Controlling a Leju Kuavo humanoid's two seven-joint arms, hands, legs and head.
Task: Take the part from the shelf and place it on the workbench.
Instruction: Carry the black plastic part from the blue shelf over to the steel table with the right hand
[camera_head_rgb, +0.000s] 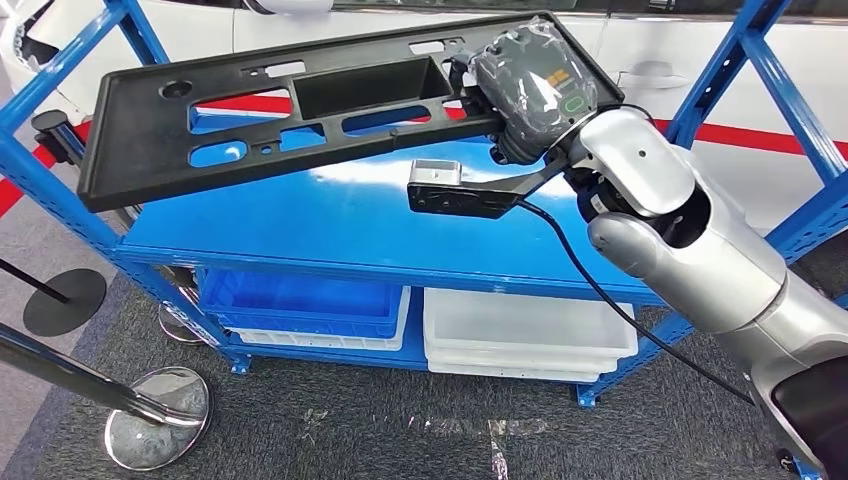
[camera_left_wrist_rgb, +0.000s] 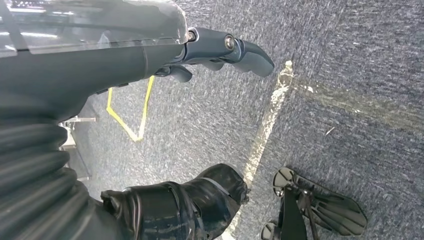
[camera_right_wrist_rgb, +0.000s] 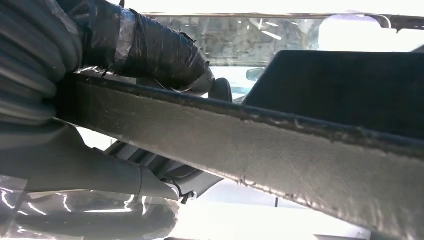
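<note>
The part (camera_head_rgb: 140, 140) is a long flat black plastic panel with a box-shaped recess and several cut-outs. It hangs tilted above the blue shelf (camera_head_rgb: 330, 225), its left end lower. My right hand (camera_head_rgb: 535, 85), wrapped in clear film, grips the panel's right end. In the right wrist view the panel's edge (camera_right_wrist_rgb: 300, 150) runs across the picture with my thumb (camera_right_wrist_rgb: 150, 50) clamped over it. My left hand (camera_left_wrist_rgb: 150, 50) hangs over the grey carpet with its fingers (camera_left_wrist_rgb: 235, 50) extended and nothing in it.
The blue shelf frame has uprights at both sides (camera_head_rgb: 45, 170) (camera_head_rgb: 745, 50). A blue bin (camera_head_rgb: 300, 300) and a white bin (camera_head_rgb: 525, 335) sit on the lower level. Chrome stanchion bases (camera_head_rgb: 155, 415) stand on the floor at the left. A white car is behind.
</note>
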